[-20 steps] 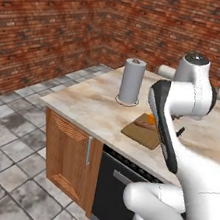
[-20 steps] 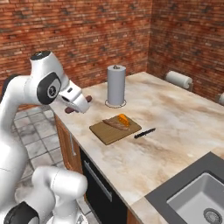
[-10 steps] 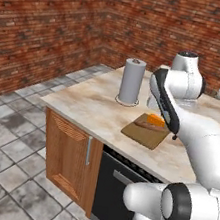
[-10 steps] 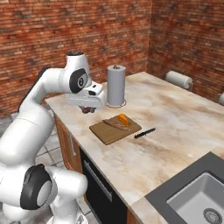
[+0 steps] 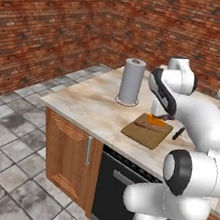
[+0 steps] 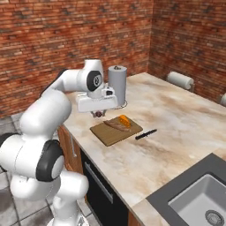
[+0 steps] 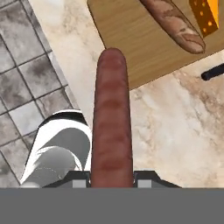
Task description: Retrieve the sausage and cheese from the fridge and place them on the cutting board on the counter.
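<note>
Beige marbled stone surface (image 6: 176, 114) carrying light-brown wooden cutting board (image 6: 106, 133), with orange holed cheese wedge (image 6: 125, 120) and brown speckled baguette (image 6: 117, 126) on it. Gripper (image 6: 99, 114) clamped on reddish-brown sausage (image 7: 111, 118), above board's near edge.

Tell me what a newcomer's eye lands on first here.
The reddish-brown sausage held in the jaws, reaching toward the cutting board. Next, the bright-orange cheese on that board beside a brown mottled loaf, with the grey paper-towel roll standing upright behind on the counter.
</note>
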Robot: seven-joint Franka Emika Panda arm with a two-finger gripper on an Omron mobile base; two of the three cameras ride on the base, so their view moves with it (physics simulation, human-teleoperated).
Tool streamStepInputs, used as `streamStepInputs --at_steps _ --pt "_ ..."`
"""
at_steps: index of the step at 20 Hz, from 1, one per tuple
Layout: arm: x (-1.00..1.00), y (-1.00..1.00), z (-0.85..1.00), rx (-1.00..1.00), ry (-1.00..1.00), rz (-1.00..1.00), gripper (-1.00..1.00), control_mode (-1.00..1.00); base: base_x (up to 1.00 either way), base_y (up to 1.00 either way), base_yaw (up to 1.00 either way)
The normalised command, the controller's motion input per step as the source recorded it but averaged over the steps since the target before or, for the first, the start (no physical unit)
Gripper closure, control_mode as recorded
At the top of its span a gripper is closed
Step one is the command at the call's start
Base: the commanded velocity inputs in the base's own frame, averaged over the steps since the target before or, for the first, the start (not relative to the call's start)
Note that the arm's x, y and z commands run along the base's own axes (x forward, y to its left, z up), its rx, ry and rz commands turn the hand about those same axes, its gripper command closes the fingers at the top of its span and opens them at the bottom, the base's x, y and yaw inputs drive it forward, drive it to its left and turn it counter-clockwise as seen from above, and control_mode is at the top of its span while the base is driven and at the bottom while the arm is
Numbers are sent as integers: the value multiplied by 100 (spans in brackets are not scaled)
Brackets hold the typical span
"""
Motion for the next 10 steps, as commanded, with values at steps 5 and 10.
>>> streamStepInputs --at_steps 5,10 --pt "44 0 -20 0 20 68 100 -100 0 0 0" --pt "43 -7 -37 0 4 63 100 -100 0 0 0"
